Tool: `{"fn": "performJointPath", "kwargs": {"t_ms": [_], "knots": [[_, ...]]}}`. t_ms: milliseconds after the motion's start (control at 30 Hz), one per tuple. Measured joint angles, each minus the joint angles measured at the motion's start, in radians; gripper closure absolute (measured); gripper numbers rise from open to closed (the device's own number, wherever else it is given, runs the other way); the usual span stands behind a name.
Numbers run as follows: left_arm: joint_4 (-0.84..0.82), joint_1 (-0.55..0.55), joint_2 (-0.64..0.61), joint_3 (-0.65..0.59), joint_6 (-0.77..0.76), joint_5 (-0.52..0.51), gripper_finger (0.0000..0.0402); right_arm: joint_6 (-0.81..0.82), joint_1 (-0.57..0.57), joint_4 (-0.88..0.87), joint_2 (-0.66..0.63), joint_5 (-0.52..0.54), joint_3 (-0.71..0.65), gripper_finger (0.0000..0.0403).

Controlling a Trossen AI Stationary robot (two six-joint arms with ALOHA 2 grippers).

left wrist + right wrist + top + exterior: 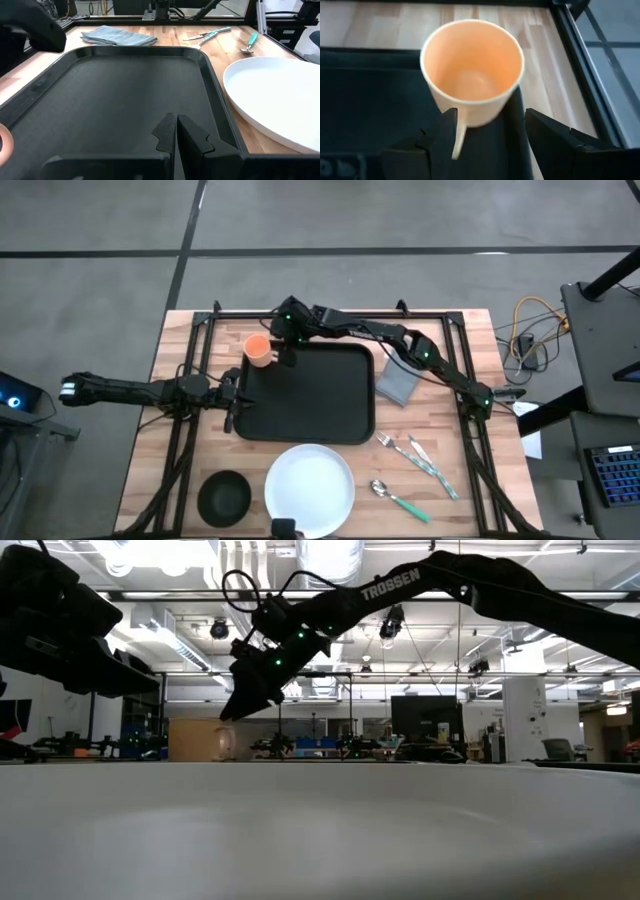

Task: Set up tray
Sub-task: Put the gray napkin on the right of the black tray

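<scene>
Cup [259,350] stands at tray's [310,395] far left corner; right gripper [287,356] part open, holding nothing; plate [310,485], cutlery [415,465] remain off tray.

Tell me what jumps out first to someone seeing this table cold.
The large black tray fills the middle of the wooden table, and an orange cup stands at its far-left corner. The right gripper hovers right beside that cup with jaws open, while the left gripper sits shut at the tray's left edge. A white plate lies just below the tray in the overhead view.
</scene>
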Motion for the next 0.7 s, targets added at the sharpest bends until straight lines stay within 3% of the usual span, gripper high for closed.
{"fn": "performJointPath", "kwargs": {"t_ms": [533, 700], "knots": [[0.0, 0.0, 0.0, 0.0, 0.0, 0.0, 0.0401, -0.018, 0.009, -0.154, -0.051, -0.016, 0.034, 0.0182], [0.0, 0.0, 0.0, 0.0, 0.0, 0.0, 0.0401, -0.018, 0.023, -0.161, -0.066, -0.138, 0.034, 0.0182]]}}
